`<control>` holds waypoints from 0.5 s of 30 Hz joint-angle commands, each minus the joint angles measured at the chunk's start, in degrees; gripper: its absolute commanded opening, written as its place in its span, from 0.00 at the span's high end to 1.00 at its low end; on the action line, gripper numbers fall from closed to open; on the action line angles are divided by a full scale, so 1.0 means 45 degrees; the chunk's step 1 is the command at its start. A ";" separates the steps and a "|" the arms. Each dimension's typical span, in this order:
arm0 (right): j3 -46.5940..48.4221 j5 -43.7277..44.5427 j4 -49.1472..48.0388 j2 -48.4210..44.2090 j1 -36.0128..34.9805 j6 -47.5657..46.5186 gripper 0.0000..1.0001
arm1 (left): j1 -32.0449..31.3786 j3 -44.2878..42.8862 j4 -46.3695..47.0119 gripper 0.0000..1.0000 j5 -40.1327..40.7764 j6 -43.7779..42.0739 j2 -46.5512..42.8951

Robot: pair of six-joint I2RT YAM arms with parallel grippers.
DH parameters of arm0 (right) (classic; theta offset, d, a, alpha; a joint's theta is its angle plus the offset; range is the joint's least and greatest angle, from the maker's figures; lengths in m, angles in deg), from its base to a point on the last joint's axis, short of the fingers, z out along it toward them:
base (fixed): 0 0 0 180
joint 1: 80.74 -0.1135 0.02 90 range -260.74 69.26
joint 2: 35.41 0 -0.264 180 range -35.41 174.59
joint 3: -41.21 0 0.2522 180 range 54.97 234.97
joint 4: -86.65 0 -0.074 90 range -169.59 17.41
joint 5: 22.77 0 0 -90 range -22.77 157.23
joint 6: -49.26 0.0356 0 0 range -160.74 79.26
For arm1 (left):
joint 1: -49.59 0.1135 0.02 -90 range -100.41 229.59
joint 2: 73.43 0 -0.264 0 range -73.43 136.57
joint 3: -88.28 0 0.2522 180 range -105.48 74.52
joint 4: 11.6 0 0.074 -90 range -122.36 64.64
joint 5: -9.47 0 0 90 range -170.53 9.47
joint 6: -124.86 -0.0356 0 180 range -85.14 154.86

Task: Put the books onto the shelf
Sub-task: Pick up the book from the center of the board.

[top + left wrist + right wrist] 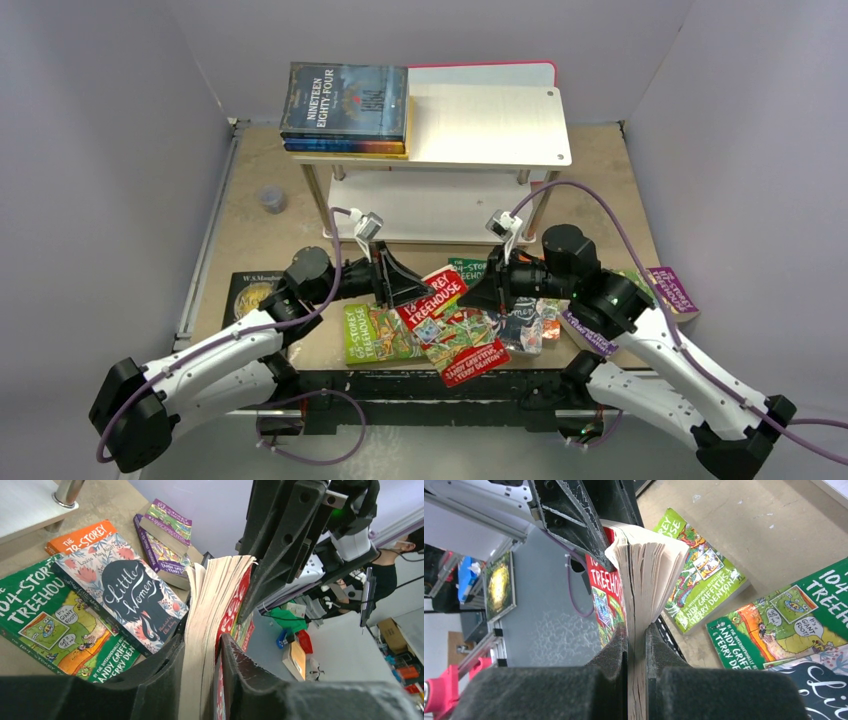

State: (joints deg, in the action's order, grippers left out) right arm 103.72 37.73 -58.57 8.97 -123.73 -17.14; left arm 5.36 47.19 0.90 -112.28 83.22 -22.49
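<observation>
A glossy red Treehouse paperback, its cream page block fanned and slightly splayed, is held up between both grippers near the table's 6 o'clock edge, above a litter of cartoon-covered books. Among them are a lime-green Treehouse book at its 9 o'clock and the floral Little Women at its 3 o'clock. The left arm reaches in from 7 o'clock and the right from 5 o'clock, elbows bent, with the matte black wedge-shaped heads pointing at each other across the red book. The left gripper has its jaws narrowly apart with the page block and red cover between them, both pads against the book. The right gripper has its jaws nearly together, pinched on the opposite end of the same book. At 12 o'clock stands the shelf, two flat pale brushed-metal boards with corner screws on thin round legs. A short squared stack topped by the dark blue Nineteen Eighty-Four lies flat on the upper board's 9 o'clock end.
</observation>
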 commanded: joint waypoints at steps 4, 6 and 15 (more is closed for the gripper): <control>0.1035 -0.1247 -0.1122 0.0158 -0.0002 -0.1346 1.00 | -0.0279 -0.0613 0.0104 0.76 -0.1034 -0.0729 -0.0349; 0.1055 -0.1431 -0.1274 0.0138 -0.0011 -0.1435 1.00 | -0.0419 -0.0632 0.0021 0.76 -0.1066 -0.0732 -0.0363; 0.2041 -0.2517 -0.1375 0.0375 -0.0008 -0.2275 1.00 | -0.1039 -0.1909 -0.2132 0.64 -0.1860 -0.1811 -0.0650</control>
State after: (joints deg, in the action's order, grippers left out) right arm 106.83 31.50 -57.33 10.61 -123.48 -24.84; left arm 2.39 43.93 -4.80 -116.32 79.18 -24.24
